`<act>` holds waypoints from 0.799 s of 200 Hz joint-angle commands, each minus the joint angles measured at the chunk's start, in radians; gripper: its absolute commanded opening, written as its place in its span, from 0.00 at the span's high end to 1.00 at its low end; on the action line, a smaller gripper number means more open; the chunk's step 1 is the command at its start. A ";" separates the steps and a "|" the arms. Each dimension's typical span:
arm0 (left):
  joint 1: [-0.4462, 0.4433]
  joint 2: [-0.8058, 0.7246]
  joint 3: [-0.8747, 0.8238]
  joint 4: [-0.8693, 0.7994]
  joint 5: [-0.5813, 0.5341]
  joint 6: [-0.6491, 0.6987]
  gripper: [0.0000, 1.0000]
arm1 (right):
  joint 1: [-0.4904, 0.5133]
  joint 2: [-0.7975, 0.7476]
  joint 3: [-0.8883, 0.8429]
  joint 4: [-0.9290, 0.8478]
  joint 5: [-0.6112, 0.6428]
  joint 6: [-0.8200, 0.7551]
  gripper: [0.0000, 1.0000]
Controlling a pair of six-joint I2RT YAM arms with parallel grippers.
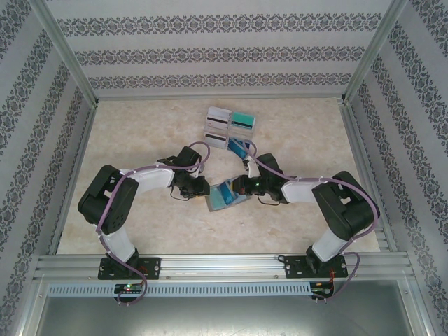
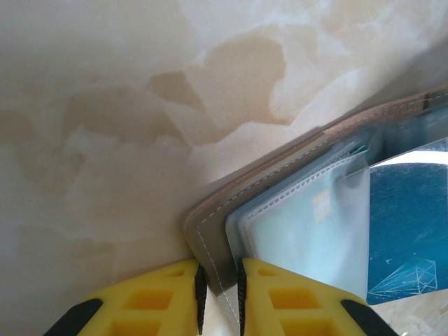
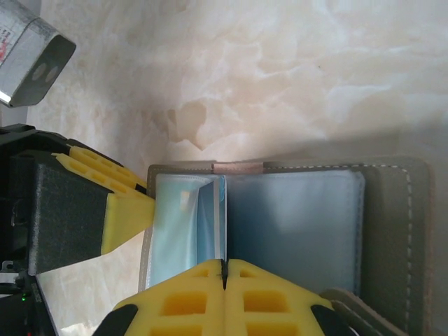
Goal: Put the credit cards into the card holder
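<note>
The card holder (image 1: pixel 225 197) lies open on the marbled table between my two grippers, grey-brown outside (image 3: pixel 392 231) with pale blue clear sleeves inside. My left gripper (image 2: pixel 219 269) is part open around the corner of its stitched cover (image 2: pixel 210 231); its yellow fingers (image 3: pixel 126 210) show at the holder's left edge. My right gripper (image 3: pixel 225 264) is shut on a blue credit card (image 3: pixel 210 220) standing on edge over the holder's fold. That card's dark blue face with a diamond drawing (image 2: pixel 406 231) sits partly behind a clear sleeve. More credit cards stand in a rack (image 1: pixel 229 129) behind.
The rack holds a white-grey striped card (image 1: pixel 218 116), a teal card (image 1: pixel 243 121) and a blue one (image 1: pixel 238 147), close behind the right arm's wrist. Patterned walls and metal rails (image 1: pixel 210 266) enclose the table. Bare tabletop lies to the left (image 1: pixel 126 133) and right (image 1: pixel 315 133).
</note>
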 commanded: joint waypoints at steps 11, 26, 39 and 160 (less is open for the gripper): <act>-0.061 0.054 -0.021 0.093 0.059 -0.011 0.81 | 0.013 0.017 -0.027 0.085 0.058 0.013 1.00; -0.062 0.052 -0.024 0.092 0.057 -0.010 0.82 | 0.003 -0.004 -0.046 0.096 0.081 0.022 1.00; -0.061 0.051 -0.025 0.092 0.057 -0.010 0.83 | 0.001 -0.023 -0.059 0.099 0.098 0.027 1.00; -0.061 0.050 -0.031 0.123 0.076 -0.031 0.86 | 0.054 -0.010 -0.082 0.156 0.146 0.044 1.00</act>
